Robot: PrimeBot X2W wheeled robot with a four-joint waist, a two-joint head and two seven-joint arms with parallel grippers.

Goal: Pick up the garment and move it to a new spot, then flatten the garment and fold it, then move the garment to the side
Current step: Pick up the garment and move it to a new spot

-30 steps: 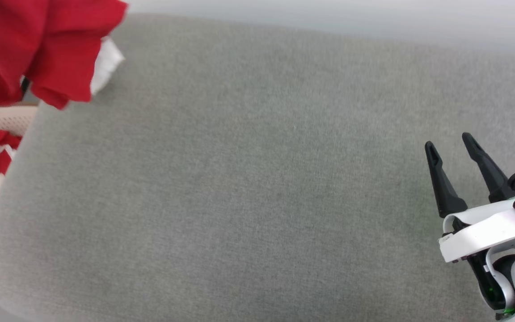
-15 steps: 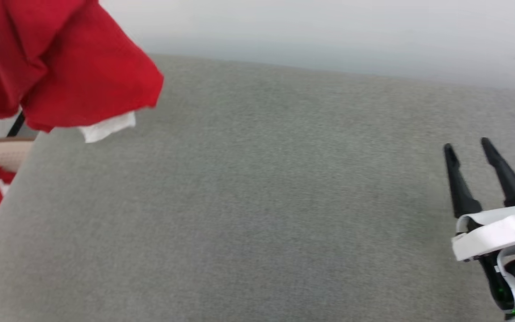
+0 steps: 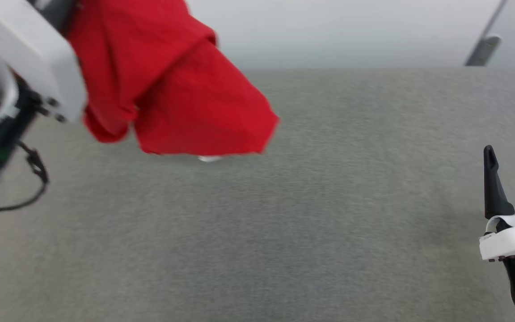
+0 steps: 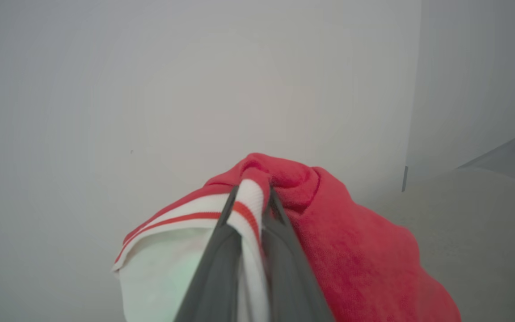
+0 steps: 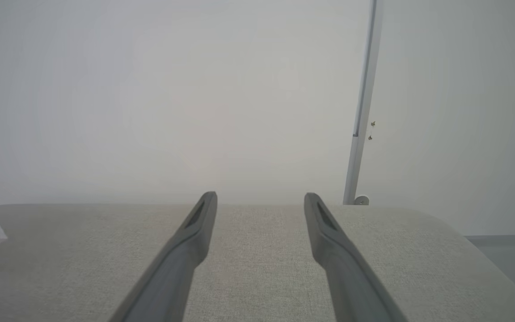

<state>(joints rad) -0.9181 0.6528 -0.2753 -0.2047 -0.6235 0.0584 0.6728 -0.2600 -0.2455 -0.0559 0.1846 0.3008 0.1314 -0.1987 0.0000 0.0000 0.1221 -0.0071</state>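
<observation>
Left gripper (image 4: 252, 197) pinches the garment (image 3: 172, 85) by its striped trim above the grey cushion (image 3: 306, 223); right gripper (image 3: 510, 156) spread, empty.

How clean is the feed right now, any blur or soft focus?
Head view: motion blur smears the garment and the grey cushion. Left wrist view: left hand soft near the lens, striped trim readable. Right wrist view: crisp, evenly lit, right hand clear.

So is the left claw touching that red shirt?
Touching. The left wrist view shows the left claw shut on the shirt, striped trim pinched between its fingers.
</observation>
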